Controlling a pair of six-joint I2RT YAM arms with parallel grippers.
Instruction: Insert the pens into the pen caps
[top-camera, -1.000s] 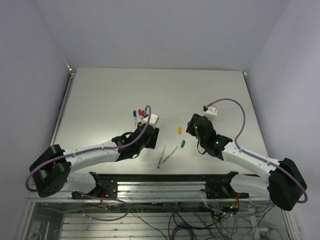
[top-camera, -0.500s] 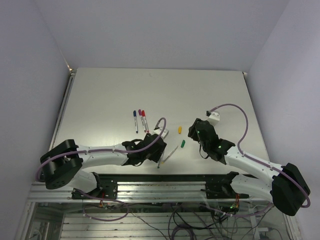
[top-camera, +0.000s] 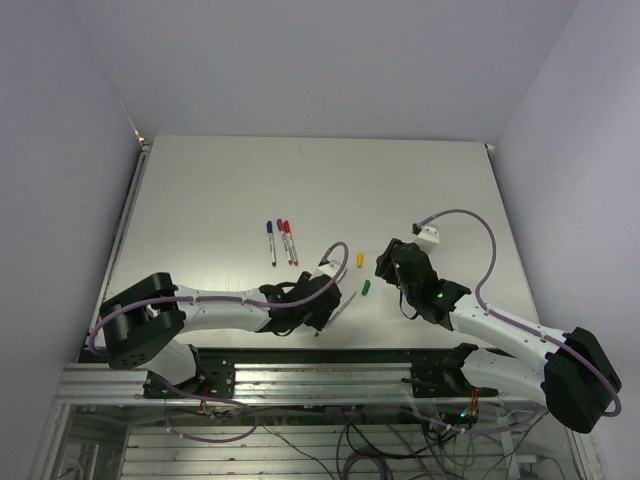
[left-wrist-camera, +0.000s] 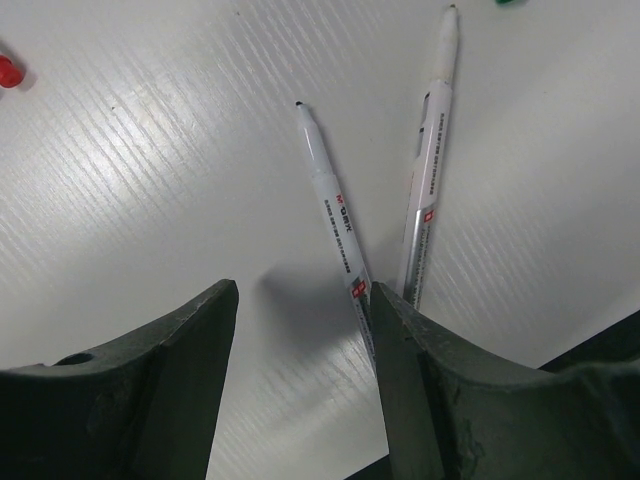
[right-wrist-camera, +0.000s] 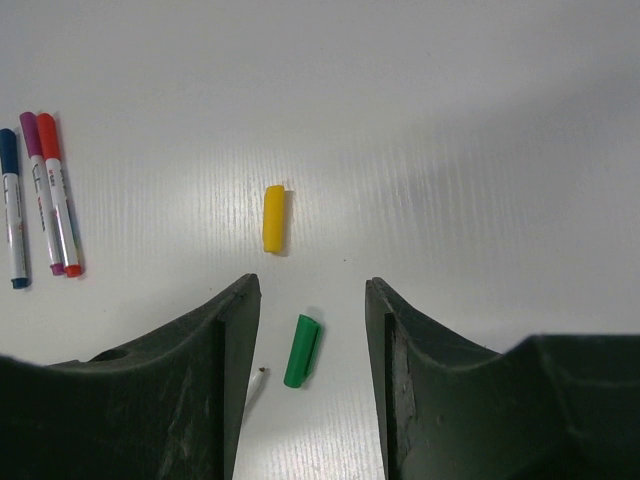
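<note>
As three capped pens (right-wrist-camera: 40, 195) lie done left of right gripper (right-wrist-camera: 310, 290), green cap (right-wrist-camera: 300, 350), yellow cap (right-wrist-camera: 273, 218) loose ahead; two uncapped pens (left-wrist-camera: 335, 220) under left gripper (left-wrist-camera: 300, 300); both jaws apart, nothing held.

The dark-tipped pen (left-wrist-camera: 330, 195) and the second pen (left-wrist-camera: 428, 150) lose their lower ends behind a finger (left-wrist-camera: 405, 390) of the left gripper (left-wrist-camera: 300, 295). A red cap (left-wrist-camera: 6, 72) is cut by the left wrist view's left edge, and a green cap (left-wrist-camera: 510, 2) by its top edge. The right wrist view shows only the second pen's tip (right-wrist-camera: 257, 380); a finger (right-wrist-camera: 200, 400) of the right gripper (right-wrist-camera: 311, 290) hides the rest.
</note>
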